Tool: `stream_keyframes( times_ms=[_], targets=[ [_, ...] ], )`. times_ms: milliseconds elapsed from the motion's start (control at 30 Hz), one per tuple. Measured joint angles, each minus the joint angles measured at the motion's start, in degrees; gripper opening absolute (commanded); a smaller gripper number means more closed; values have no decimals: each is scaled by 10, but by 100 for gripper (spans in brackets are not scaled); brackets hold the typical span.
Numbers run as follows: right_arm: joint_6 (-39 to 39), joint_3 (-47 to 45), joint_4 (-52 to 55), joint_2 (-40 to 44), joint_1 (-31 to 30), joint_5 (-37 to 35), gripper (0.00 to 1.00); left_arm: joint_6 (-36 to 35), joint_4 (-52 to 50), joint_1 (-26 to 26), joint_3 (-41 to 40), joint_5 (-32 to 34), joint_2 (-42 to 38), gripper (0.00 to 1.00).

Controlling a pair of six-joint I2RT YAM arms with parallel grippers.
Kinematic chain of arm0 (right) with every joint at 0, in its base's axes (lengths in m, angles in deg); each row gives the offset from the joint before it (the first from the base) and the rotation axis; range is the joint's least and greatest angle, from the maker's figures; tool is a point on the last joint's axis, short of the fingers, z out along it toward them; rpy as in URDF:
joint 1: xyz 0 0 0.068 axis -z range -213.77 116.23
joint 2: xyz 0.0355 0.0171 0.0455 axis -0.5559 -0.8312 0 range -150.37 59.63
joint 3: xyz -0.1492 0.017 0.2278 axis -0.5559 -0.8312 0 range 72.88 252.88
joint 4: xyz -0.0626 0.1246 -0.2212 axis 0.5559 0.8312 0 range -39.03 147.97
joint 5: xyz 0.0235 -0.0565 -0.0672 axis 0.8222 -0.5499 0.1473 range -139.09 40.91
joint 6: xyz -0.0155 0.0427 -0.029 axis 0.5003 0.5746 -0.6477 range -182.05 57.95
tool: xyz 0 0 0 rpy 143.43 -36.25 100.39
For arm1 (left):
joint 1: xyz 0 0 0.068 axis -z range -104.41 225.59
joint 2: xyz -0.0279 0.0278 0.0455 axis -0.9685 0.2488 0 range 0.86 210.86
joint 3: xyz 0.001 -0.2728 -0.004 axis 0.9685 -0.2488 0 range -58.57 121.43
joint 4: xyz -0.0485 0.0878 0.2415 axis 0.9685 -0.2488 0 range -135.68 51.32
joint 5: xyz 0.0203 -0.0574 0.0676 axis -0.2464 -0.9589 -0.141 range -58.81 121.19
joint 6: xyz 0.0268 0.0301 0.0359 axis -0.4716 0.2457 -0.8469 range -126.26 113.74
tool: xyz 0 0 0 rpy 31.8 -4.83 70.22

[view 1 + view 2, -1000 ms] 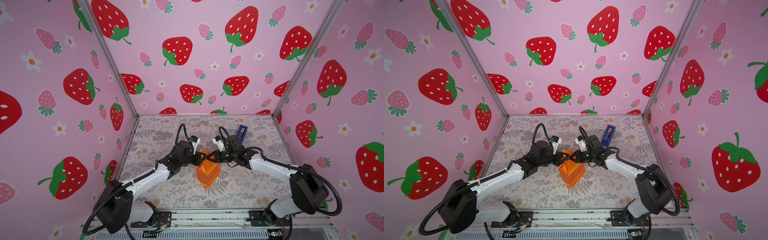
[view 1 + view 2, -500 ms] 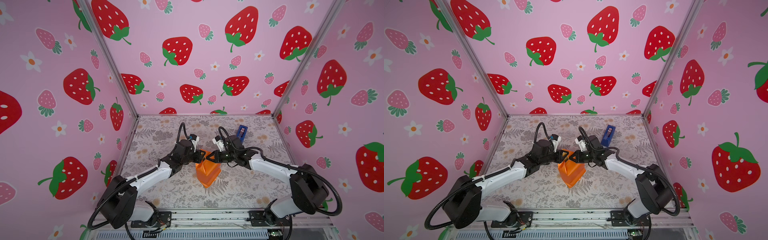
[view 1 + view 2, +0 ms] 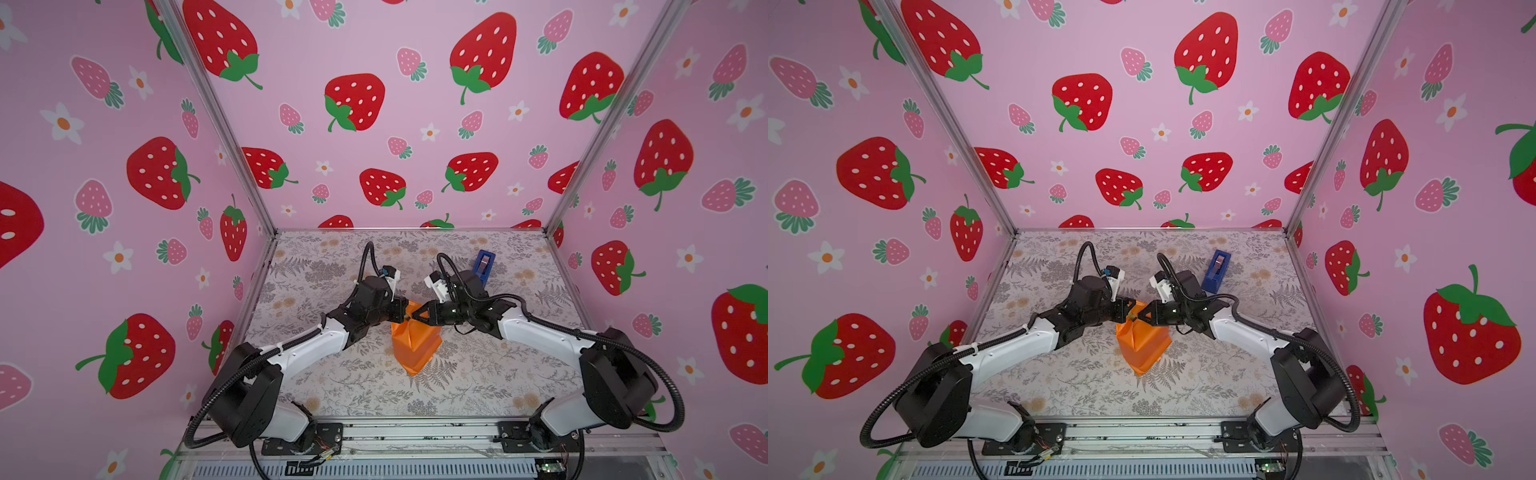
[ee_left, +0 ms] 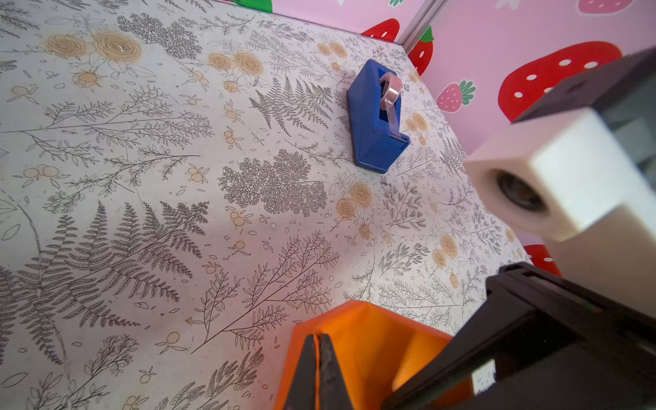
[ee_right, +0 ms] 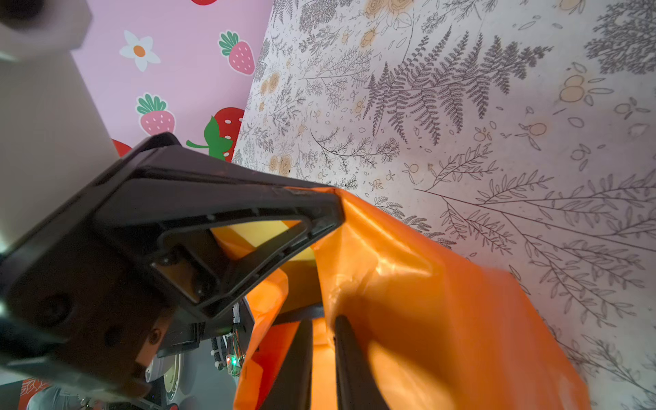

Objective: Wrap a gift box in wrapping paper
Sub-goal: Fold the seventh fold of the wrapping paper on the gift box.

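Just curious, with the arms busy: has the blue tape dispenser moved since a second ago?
No. The tape dispenser keeps its spot near the back corner post.

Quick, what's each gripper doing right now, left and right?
Left gripper: jaws closed, pinching the edge of the paper.
Right gripper: jaws nearly closed on a fold of the paper.

Glossy bright orange all over the wrapping paper [image 3: 417,345], with a duller yellow on its inner face. Solid blue for the tape dispenser [image 3: 484,264] at 1 o'clock from it. Grey ferns and pale tan blossoms printed across the whitish table covering [image 3: 332,382]. Pink walls [image 3: 291,62] plastered with red strawberries, green leaves, smaller pink berries, little white flowers with orange centres. White shells and black joints on both arms [image 3: 307,353].
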Motion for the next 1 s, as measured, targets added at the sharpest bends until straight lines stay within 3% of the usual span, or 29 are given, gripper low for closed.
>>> stream_keyframes(
  times_ms=[367, 733, 1000],
  targets=[
    [2, 0, 28, 38, -7, 3, 22, -9, -2, 0, 0, 18, 2, 0],
    [32, 0, -4, 43, -77, 39, 16, -11, -5, 2, 2, 23, 3, 0],
    [33, 12, 30, 11, -83, -15, 12, -21, -12, 7, 3, 36, 3, 0]
  ],
)
